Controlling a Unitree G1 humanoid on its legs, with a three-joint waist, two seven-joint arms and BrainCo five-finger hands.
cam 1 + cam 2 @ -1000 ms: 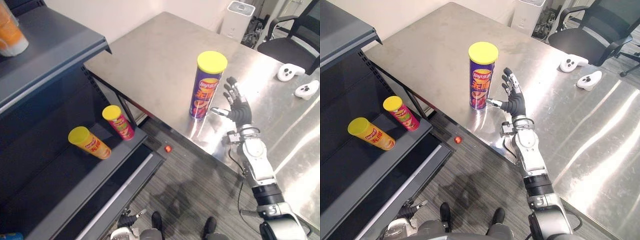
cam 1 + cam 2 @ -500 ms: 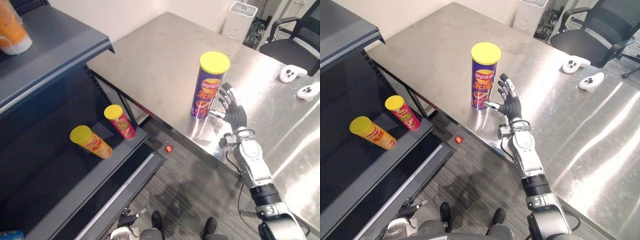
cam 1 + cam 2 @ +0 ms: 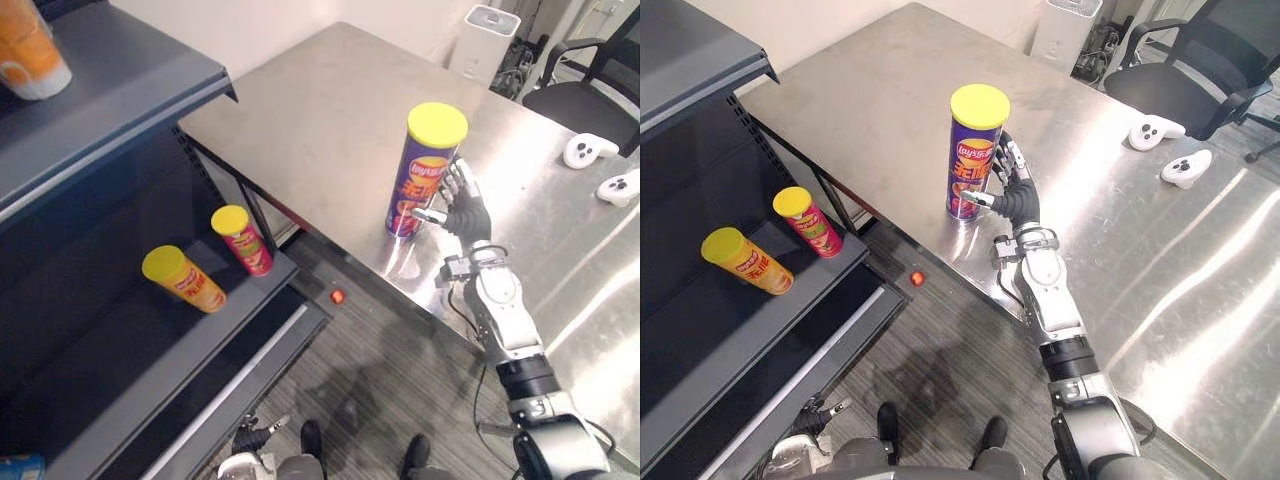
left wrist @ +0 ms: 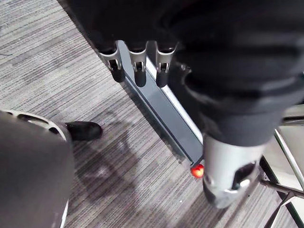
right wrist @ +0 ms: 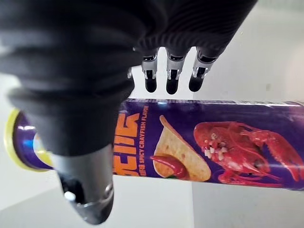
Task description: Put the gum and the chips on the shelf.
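Reach-to-grasp step: right hand (image 3: 1019, 204) spread wide beside upright purple chips can (image 3: 971, 150) on worktop (image 3: 870, 90), contact unclear. Next: curl fingers, lift, carry to shelf (image 3: 745, 330). Left hand (image 4: 139, 66) relaxed, hanging low.

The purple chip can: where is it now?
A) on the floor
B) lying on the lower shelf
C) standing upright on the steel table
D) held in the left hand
C: the purple chip can stands upright on the steel table, the open right hand at its side.
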